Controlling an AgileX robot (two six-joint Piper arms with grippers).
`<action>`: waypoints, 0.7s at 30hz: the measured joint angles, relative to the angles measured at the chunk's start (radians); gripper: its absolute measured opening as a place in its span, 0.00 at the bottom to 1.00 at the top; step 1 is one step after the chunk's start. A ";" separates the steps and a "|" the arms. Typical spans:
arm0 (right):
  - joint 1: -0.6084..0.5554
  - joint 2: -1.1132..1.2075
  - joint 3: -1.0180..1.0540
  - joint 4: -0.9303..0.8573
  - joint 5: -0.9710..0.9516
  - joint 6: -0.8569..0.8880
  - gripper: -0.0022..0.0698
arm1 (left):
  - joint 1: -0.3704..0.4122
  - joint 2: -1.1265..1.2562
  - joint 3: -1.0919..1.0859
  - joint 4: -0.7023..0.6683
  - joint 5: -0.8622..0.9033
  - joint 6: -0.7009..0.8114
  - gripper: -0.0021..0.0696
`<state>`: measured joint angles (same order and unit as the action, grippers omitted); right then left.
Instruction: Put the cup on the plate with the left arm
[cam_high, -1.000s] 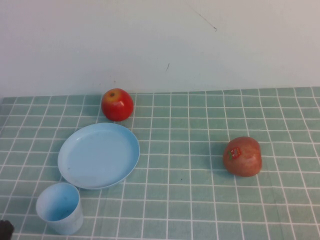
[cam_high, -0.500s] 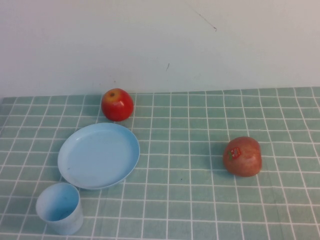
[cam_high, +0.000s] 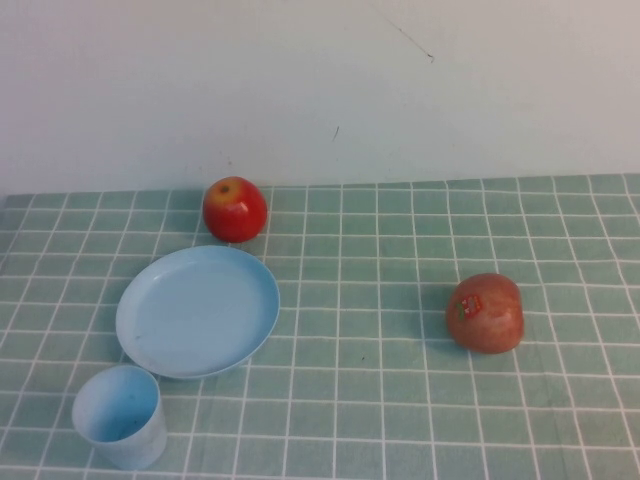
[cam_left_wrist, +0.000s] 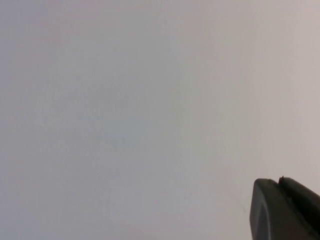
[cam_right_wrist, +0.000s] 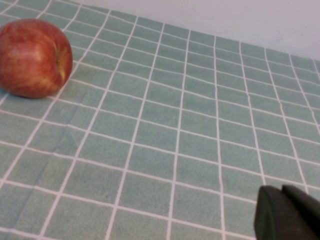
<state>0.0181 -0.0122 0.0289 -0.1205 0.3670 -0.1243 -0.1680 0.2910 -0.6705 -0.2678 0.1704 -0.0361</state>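
Observation:
The light blue cup (cam_high: 120, 417) stands upright and empty at the near left of the table. The light blue plate (cam_high: 197, 310) lies just behind it, empty, a small gap apart. Neither arm shows in the high view. My left gripper (cam_left_wrist: 279, 182) shows only as a black tip in the left wrist view, against a plain pale wall, shut and empty. My right gripper (cam_right_wrist: 281, 190) shows as a black tip low over the green tiled cloth, shut and empty.
A red apple (cam_high: 235, 209) sits right behind the plate near the wall. A duller red apple with a sticker (cam_high: 485, 313) sits on the right; it also shows in the right wrist view (cam_right_wrist: 32, 57). The white wall (cam_high: 320, 90) bounds the table's far edge.
A black part of the left arm at the high view's bottom left corner one second ago has gone out of view. Cup, plate and apples have not moved.

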 joint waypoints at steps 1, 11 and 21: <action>0.000 0.000 0.000 0.000 0.000 0.000 0.03 | 0.000 0.052 -0.046 0.002 0.071 0.009 0.03; 0.000 0.000 0.000 0.000 0.000 0.000 0.03 | 0.000 0.315 -0.167 0.030 0.467 -0.048 0.03; 0.000 0.000 0.000 0.000 0.000 0.000 0.03 | 0.000 0.577 -0.167 0.167 0.757 -0.157 0.03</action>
<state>0.0181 -0.0122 0.0289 -0.1205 0.3670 -0.1243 -0.1680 0.8676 -0.8377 -0.1007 0.9275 -0.1932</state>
